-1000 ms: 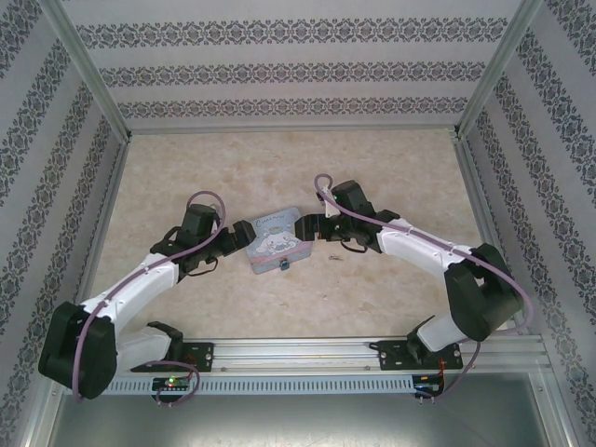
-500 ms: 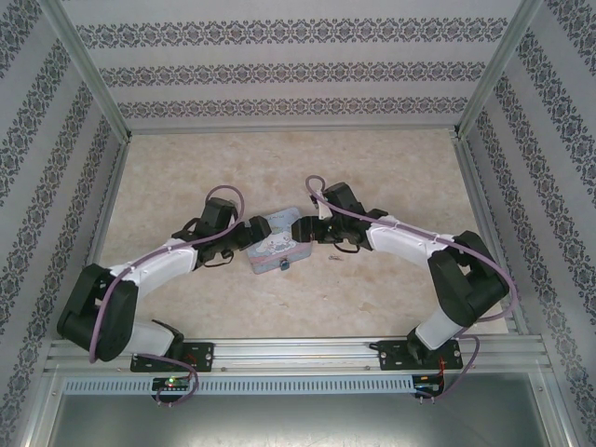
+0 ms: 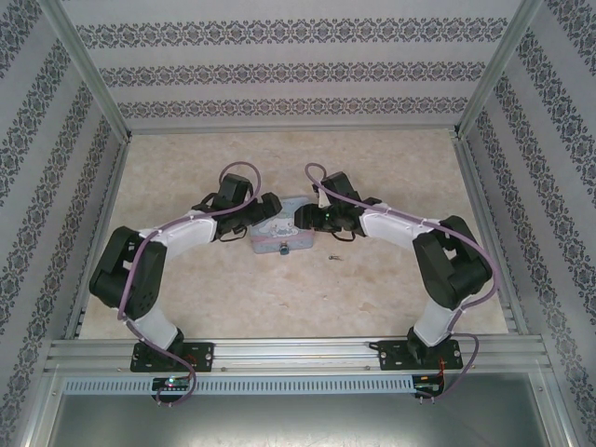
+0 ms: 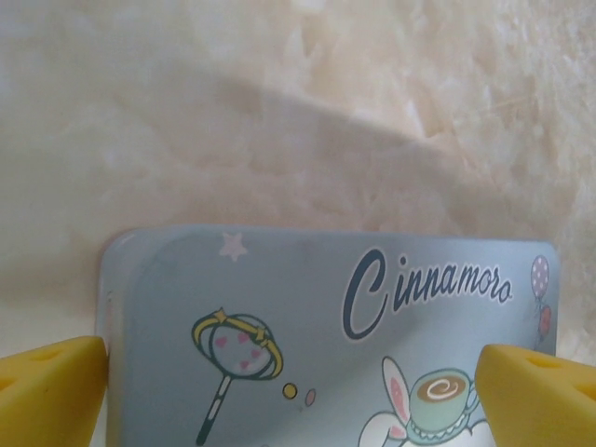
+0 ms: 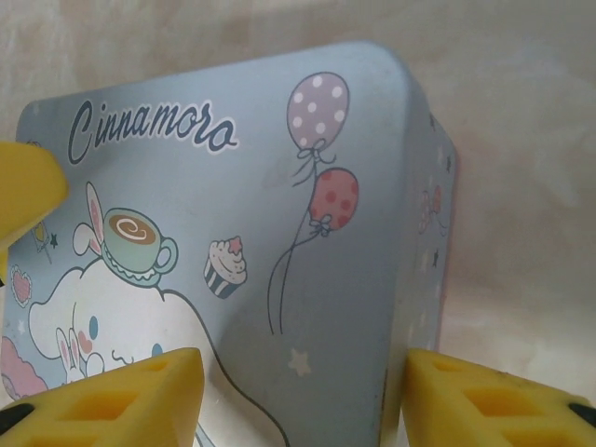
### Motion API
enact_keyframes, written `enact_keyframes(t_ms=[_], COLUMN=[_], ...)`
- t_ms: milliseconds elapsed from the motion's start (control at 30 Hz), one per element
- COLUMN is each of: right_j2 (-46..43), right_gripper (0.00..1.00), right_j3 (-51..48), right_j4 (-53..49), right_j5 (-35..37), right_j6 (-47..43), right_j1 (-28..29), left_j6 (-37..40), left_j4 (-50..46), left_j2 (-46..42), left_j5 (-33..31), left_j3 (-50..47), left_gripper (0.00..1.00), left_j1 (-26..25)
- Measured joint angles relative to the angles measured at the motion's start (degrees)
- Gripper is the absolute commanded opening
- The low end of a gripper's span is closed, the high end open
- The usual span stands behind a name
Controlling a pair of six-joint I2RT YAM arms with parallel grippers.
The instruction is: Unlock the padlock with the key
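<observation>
Tiny blue padlock (image 3: 284,250) against the tin (image 3: 277,235), dark key (image 3: 333,258) apart

The word "Cinnamoro" in dark cursive lettering on the lid of the light-blue cartoon-printed tin (image 5: 326,307).

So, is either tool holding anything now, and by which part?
It cannot be told. The open left tool and the right tool each straddle an end of the tin.

Top camera: high behind the arm bases (image 3: 172,354), looking down on the table (image 3: 391,168). Wrist cameras: close over the cartoon tin (image 4: 326,326), which all views share.
</observation>
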Motion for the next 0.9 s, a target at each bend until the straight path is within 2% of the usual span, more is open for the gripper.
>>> enact_keyframes(t_ms=[267, 433, 500, 633, 900], right_j2=[5.29, 5.97, 5.77, 2.03, -11.02], right_gripper=[0.60, 0.73, 0.75, 0.78, 0.78], right_j3=[6.34, 7.39, 7.30, 5.51, -0.57], right_j4=[-0.42, -0.02, 0.31, 0.48, -5.14], right_j5=[0.28, -0.09, -0.50, -1.40, 0.68], right_j6=[2.38, 3.34, 3.69, 3.67, -0.44], right_j1=[-2.38, -3.28, -3.74, -5.33, -5.40], left_j6=[1.92, 2.29, 2.51, 2.91, 4.85], left_j4=[-0.02, 0.11, 0.13, 1.22, -0.22], left_j2=[7.63, 9.01, 9.01, 7.58, -4.07], left_j5=[-1.60, -1.11, -0.39, 1.92, 3.13], left_j3=[8.63, 10.12, 10.10, 8.37, 2.93], left_gripper=[1.00, 1.00, 1.00, 1.00, 1.00], left_j1=[1.29, 1.77, 1.86, 2.91, 9.42])
